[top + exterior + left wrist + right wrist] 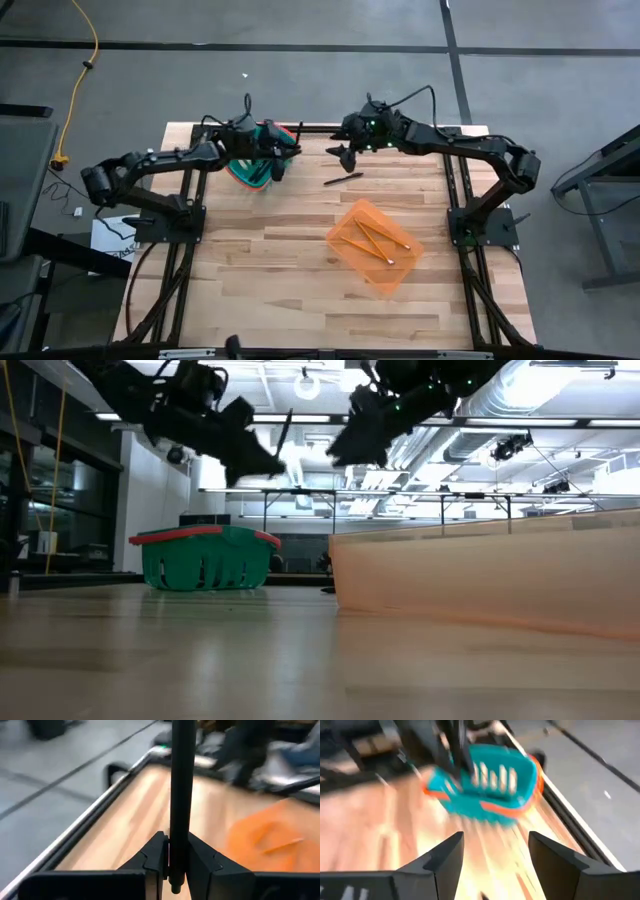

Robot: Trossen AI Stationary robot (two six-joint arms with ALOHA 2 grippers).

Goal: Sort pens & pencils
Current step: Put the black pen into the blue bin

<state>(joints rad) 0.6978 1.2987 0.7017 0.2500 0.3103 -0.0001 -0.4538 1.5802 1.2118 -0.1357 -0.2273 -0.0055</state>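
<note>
The table (pixel 270 290) is pale butcher-block wood with visible plank seams, framed by dark metal rails along its edges. Near the far left corner sits a green plastic basket (pixel 205 558) with slotted walls and a red rim, rounded in outline. Above it hangs the left gripper (pixel 176 860), its flat dark jaws closed narrow on a thin, smooth black pen (pixel 182 795) that stands upright between them, clear of the basket's rim in the low view. The right gripper (pixel 495 852) hovers over the far edge near the middle of the table, just beside the basket, its jaws partly open with nothing between them. A second black pen (pixel 343 179) lies flat on the bare wood below that gripper, near the far edge and apart from both containers. Toward the middle right of the table rests an orange translucent tray (pixel 345 240), a shallow rectangle set at an angle to the table's edges, with thin orange-yellow pencils (pixel 376 242) lying crossed inside it. The near edge of the table and its near left are open wood, and a broad strip of bare planks separates basket and tray.
</note>
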